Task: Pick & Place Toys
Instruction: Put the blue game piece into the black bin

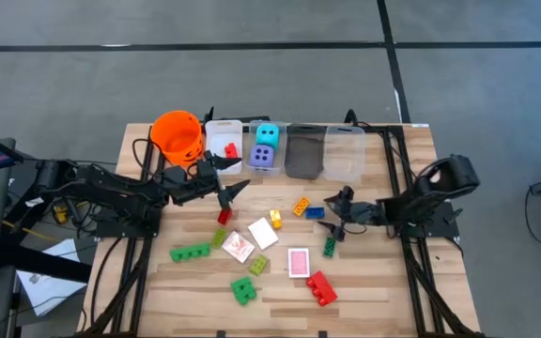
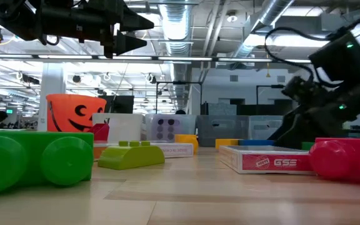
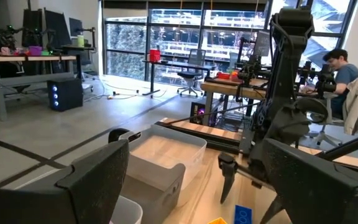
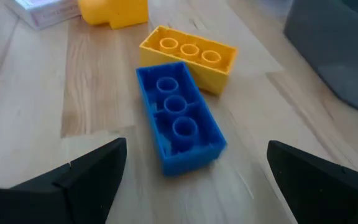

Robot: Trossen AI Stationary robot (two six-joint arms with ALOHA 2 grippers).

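Item: blue rectangular plastic building brick (image 4: 178,118), lying upside down on the wooden desk (image 1: 374,272) with its three hollow sockets up, one corner touching an orange-yellow plastic brick (image 4: 189,57) of like form. In the high view the pair sit near mid-desk, just in front of the row of clear rectangular plastic bins (image 1: 344,152).

Handling, as judged: light, rigid, smooth-walled, not fragile. It is likely to skid on the wood if nudged off-centre. Best taken across the two long side walls at mid-length, fingers descending clear of the neighbouring brick.

Right gripper (image 4: 191,177): hovering low just short of the blue brick, fingers spread wide on either side of its line, holding nothing.

Left gripper (image 1: 231,178): raised above the desk near the orange pumpkin-face plastic bucket (image 1: 177,133), fingers wide apart and empty.

Other stock:
- cyan dotted die (image 1: 267,134) and purple dotted die (image 1: 263,157), already in one bin
- small red brick (image 1: 230,150) in the neighbouring bin
- loose on the desk: long green brick (image 1: 190,252), small green brick (image 1: 243,290), large red brick (image 1: 321,287), pink-faced boxed deck of playing cards (image 1: 298,262)

Most pieces are not yet sorted.
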